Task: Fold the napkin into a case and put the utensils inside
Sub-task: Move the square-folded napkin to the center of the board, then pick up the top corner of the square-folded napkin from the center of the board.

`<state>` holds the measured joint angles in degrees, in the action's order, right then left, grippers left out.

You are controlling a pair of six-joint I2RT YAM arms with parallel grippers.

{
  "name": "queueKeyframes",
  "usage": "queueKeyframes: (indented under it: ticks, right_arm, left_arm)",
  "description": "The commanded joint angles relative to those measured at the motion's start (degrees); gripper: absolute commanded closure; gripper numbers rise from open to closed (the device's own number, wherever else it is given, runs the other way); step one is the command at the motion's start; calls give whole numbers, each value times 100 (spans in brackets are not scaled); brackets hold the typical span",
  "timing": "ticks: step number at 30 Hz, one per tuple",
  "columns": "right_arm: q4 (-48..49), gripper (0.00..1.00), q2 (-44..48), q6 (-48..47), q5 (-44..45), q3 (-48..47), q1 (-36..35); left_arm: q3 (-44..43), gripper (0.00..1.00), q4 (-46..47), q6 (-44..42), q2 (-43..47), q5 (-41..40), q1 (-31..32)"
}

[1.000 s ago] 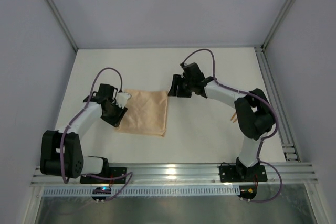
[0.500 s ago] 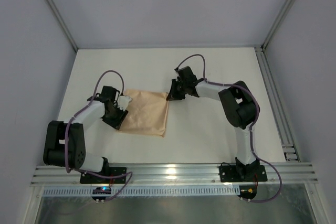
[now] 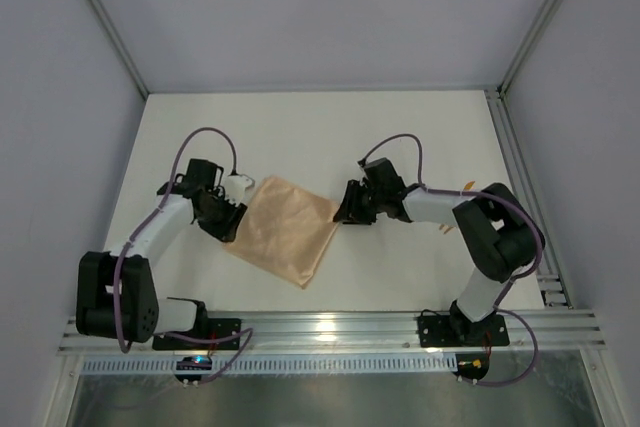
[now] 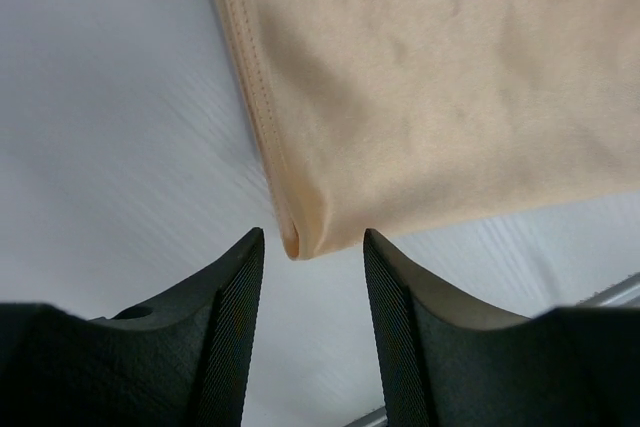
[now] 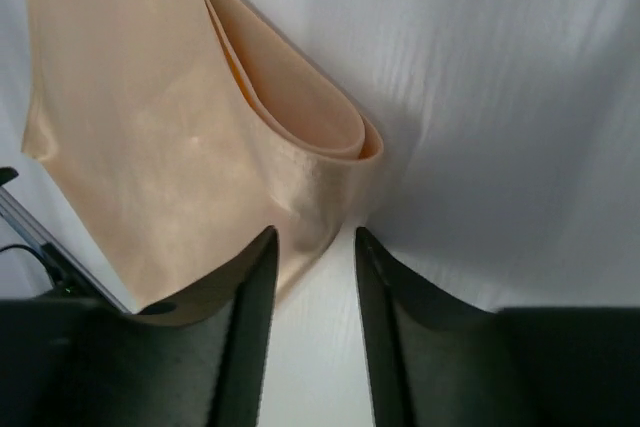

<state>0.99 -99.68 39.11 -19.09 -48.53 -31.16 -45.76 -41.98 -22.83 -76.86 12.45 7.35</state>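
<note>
The peach-orange napkin (image 3: 285, 230) lies folded double on the white table, turned so its corners point like a diamond. My left gripper (image 3: 228, 217) is open at its left side; in the left wrist view the gripper (image 4: 307, 237) has a folded corner of the napkin (image 4: 450, 87) just beyond its tips, ungripped. My right gripper (image 3: 348, 209) is open at the napkin's right corner; in the right wrist view the gripper (image 5: 315, 232) has the layered napkin (image 5: 150, 147) just ahead of the jaws. Thin orange utensils (image 3: 446, 228) show partly behind the right arm.
The table (image 3: 300, 137) is walled on the left, back and right, with a metal rail (image 3: 330, 327) along the near edge. The right arm's links (image 3: 490, 237) stand over the right side of the table.
The napkin has turned clockwise and shifted right and nearer. My right gripper has moved right and nearer alongside its corner. My left gripper has barely moved.
</note>
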Motion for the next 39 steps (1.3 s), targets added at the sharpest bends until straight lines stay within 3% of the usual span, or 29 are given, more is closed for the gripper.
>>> queueKeyframes:
  ticks: [1, 2, 4, 7, 8, 11, 12, 16, 23, 31, 39]
  right_arm:
    - [-212, 48, 535, 18, 185, 344, -13]
    - [-440, 40, 676, -35, 265, 388, 13]
    - [-661, 37, 1114, -228, 423, 301, 170]
    - [-1284, 37, 1188, -1104, 801, -593, 233]
    - [-1512, 36, 1022, -1664, 576, -1327, 233]
    - [-1891, 40, -159, -2537, -233, -3022, 198]
    - [-1971, 48, -505, -2627, -522, -3448, 172]
    - [-2366, 54, -1921, -3023, -701, -5494, -100]
    - [-2666, 55, -3759, -2901, -692, -7378, -496]
    - [-2455, 58, -4446, -2558, -1123, -7496, -672]
    - [-2253, 72, -4332, -2434, -1228, -7170, -725]
  left_arm:
    - [-503, 52, -276, -99, 443, 951, -24]
    - [-687, 53, -285, 6, 444, 961, -32]
    - [-872, 52, -355, 112, 365, 900, -32]
    - [-1084, 53, -434, 252, 216, 611, -41]
    - [-1058, 53, -434, 296, 198, 444, -59]
    - [-883, 53, -390, 340, 84, 145, -129]
    - [-839, 53, -390, 401, -12, -4, -199]
    - [-593, 53, -513, 385, -145, -119, -427]
    - [-417, 53, -435, 332, -224, -392, -525]
    - [-346, 53, -294, 341, -356, -436, -525]
    - [-311, 53, -214, 358, -382, -445, -525]
